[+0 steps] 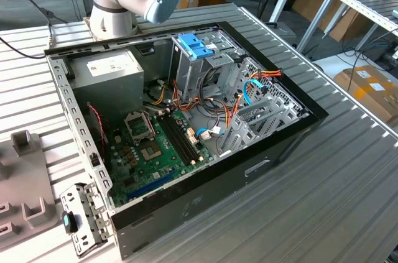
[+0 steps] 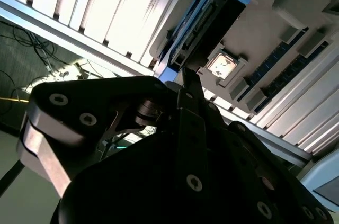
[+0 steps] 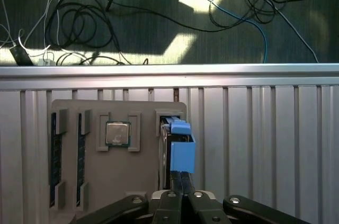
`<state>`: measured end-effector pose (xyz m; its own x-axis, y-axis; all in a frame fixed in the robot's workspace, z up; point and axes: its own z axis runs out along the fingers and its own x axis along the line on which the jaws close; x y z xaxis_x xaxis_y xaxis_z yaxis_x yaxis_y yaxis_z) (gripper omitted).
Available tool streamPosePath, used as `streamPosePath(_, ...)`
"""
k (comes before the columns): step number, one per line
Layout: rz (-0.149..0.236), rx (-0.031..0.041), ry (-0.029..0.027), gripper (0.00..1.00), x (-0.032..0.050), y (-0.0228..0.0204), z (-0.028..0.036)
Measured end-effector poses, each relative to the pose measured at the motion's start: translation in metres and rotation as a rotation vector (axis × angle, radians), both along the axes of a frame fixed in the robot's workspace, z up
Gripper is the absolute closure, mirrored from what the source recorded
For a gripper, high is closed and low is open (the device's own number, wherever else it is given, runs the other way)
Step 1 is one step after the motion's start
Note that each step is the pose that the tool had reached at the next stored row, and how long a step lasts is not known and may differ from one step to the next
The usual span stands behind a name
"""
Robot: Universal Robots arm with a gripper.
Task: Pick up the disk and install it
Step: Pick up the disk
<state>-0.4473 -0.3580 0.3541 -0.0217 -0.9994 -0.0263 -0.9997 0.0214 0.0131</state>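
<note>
The disk (image 3: 181, 150) stands on edge in a slot of a grey holder tray (image 3: 132, 181), its light-blue carrier facing me. In the second wrist view the disk (image 2: 209, 28) is a dark slab with a blue rim at the end of the tray (image 2: 265, 33). My gripper (image 3: 181, 177) is lined up with the disk's edge, close to it. Its two black fingers are pressed together with nothing between them. In the second wrist view the gripper (image 2: 189, 75) points at the disk with a gap left to it.
The tray also holds a processor chip (image 3: 117, 133) and memory sticks (image 3: 54, 155). The slatted table ends at an edge (image 3: 169, 70), with cables on the floor beyond. An open computer case (image 1: 186, 120) with a blue-latched drive cage (image 1: 196, 44) lies beside the tray (image 1: 18, 176).
</note>
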Motion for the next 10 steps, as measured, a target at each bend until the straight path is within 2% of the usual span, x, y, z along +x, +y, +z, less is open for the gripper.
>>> streamPosePath(3,0.000,0.0000,0.0003,0.89,0.0081,0.0000,0.0000)
streamPosePath(10,0.000,0.0000,0.0001,0.89,0.0084,0.0000,-0.0006)
